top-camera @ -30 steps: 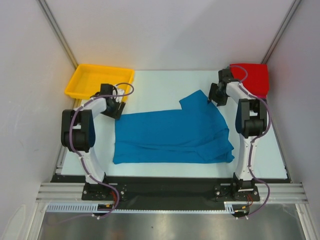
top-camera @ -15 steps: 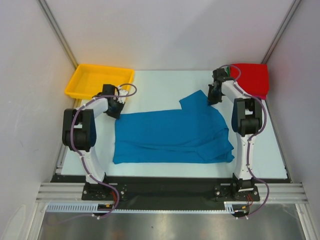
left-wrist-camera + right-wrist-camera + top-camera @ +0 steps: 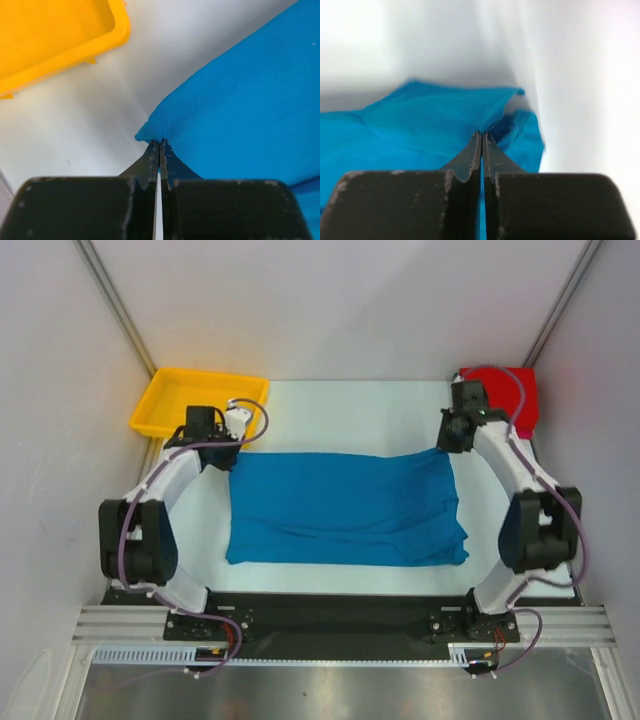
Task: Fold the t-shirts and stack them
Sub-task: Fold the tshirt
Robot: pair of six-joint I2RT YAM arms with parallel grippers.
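Note:
A bright blue t-shirt (image 3: 345, 505) lies spread across the middle of the white table, its far edge drawn straight between the two arms. My left gripper (image 3: 230, 448) (image 3: 160, 142) is shut on the shirt's far left corner (image 3: 147, 132). My right gripper (image 3: 447, 446) (image 3: 481, 134) is shut on the far right corner, with blue cloth (image 3: 445, 115) bunched at its tips. The near part of the shirt shows long creases and a folded sleeve at the lower right. A red bin stands at the back right corner, behind the right arm.
A yellow plastic tray (image 3: 165, 400) (image 3: 50, 35) stands at the back left, just beyond the left wrist. White walls close in the table on the left, the right and the back. Bare white tabletop (image 3: 350, 410) lies beyond the blue shirt.
Both grippers have shut on the blue shirt's far corners. The flap that stuck up at the far right has been pulled flat, and the far edge now runs straight.

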